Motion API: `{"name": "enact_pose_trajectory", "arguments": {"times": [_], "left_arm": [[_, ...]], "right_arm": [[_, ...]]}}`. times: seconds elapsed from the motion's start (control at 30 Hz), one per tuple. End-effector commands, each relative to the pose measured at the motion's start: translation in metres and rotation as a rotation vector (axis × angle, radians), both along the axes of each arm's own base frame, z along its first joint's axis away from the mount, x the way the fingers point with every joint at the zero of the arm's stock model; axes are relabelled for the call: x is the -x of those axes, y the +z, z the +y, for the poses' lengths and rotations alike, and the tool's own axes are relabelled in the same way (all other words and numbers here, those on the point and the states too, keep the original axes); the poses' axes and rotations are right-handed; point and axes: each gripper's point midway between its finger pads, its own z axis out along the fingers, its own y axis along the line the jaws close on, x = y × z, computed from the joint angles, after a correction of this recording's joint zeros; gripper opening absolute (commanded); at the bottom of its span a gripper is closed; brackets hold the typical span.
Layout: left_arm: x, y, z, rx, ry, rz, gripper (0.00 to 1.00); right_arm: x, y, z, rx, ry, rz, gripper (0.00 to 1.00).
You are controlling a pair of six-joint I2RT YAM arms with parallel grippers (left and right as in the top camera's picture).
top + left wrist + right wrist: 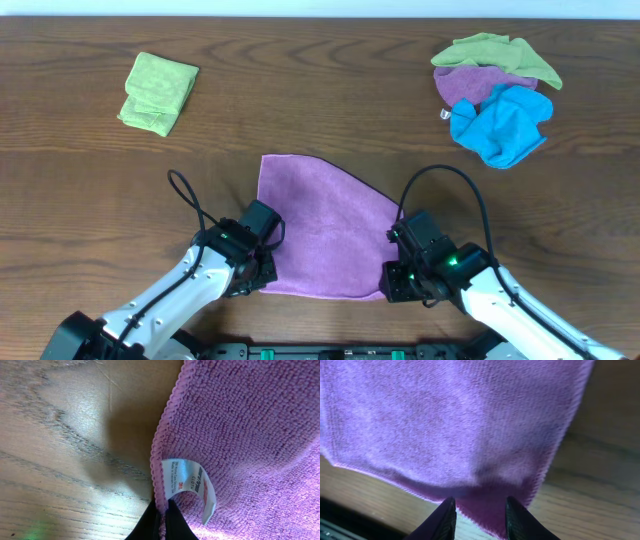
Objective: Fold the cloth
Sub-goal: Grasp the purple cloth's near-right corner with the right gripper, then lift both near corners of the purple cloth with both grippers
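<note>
Parted fingers (445, 520) astride the cloth (455, 425)

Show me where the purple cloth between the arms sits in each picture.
Overhead: cloth lies lower centre on the table.
Left wrist: cloth fills the right half, its hem running down the middle.
Right wrist: cloth covers the upper left and centre.
Shared landmark: the wood-grain table bordering its hem.

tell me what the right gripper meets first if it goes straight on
The cloth: its corner already lies between the fingers of the right gripper, so it would push further into purple fabric. How far it stands above the table is unclear.
</note>
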Motion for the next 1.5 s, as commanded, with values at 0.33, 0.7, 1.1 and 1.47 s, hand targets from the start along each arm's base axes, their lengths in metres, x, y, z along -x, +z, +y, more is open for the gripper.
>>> {"name": "enact_pose_trajectory", "arguments": {"times": [0.33,0.7,1.1,1.47], "left_arm": [[0.006,-0.009,0.003,-0.011,0.005,0.032,0.06],[0.006,-0.009,0.002,-0.011,0.005,0.031,0.06],[0.004,-0.008,0.0,0.003,0.005,0.023,0.06],[0.005,-0.008,-0.003,0.017,0.004,0.032,0.06]], "right_arm": [[0.019,-0.001,-0.004,0.02,-0.179,0.146,0.32],[0.033,-0.005,-0.022,0.12,-0.34,0.237,0.3],[0.029,-0.006,-0.021,0.119,-0.436,0.246,0.34],[0.024,-0.017,-0.005,0.081,-0.455,0.298,0.2]]}}
